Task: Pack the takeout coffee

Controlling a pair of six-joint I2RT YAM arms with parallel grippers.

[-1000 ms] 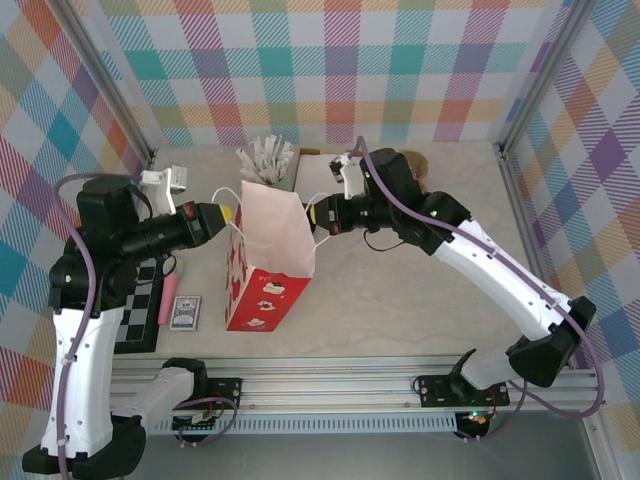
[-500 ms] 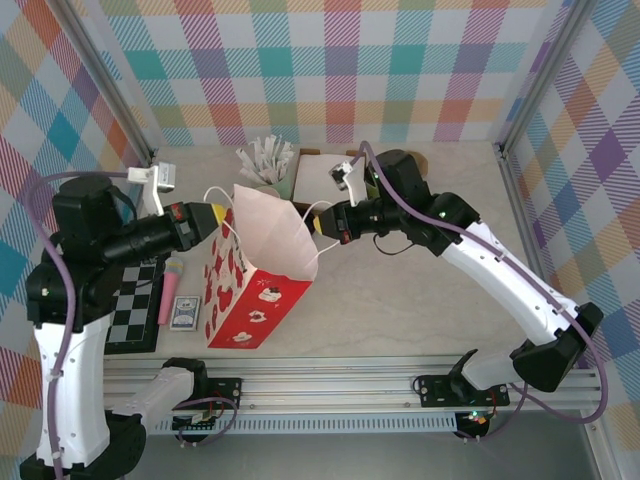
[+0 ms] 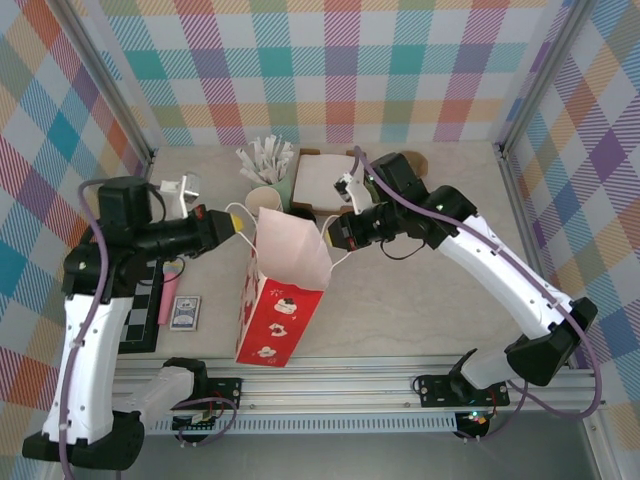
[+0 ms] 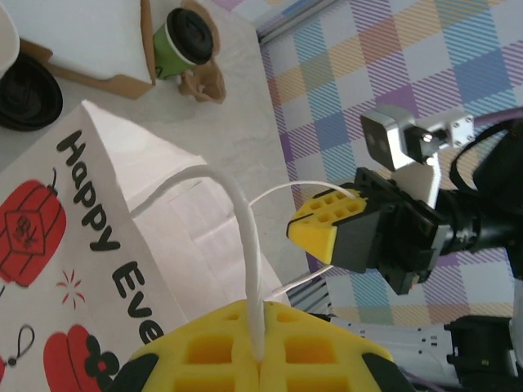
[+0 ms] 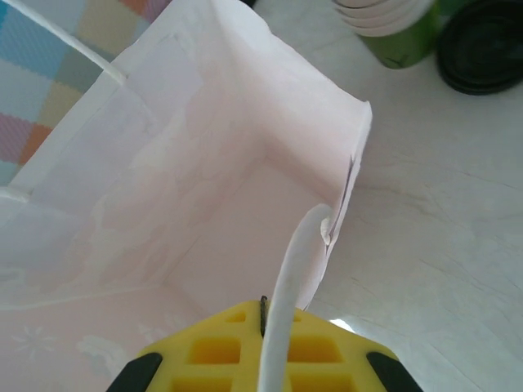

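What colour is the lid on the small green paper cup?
Black; the round plastic lid shows best in the left wrist view.

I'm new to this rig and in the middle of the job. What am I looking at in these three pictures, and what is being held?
Two robot arms are bolted at the near edge of a table. The wide picture looks down from above and behind them. The other two pictures come from a camera on each wrist. The left hand is shut on one handle of the paper bag, and the right hand is shut on the other handle, holding its mouth open. The bag looks empty inside. The coffee, green with a black lid, stands by a brown tray, not yet packed. Also on the table are a cup of packets, a checkerboard and a card deck.
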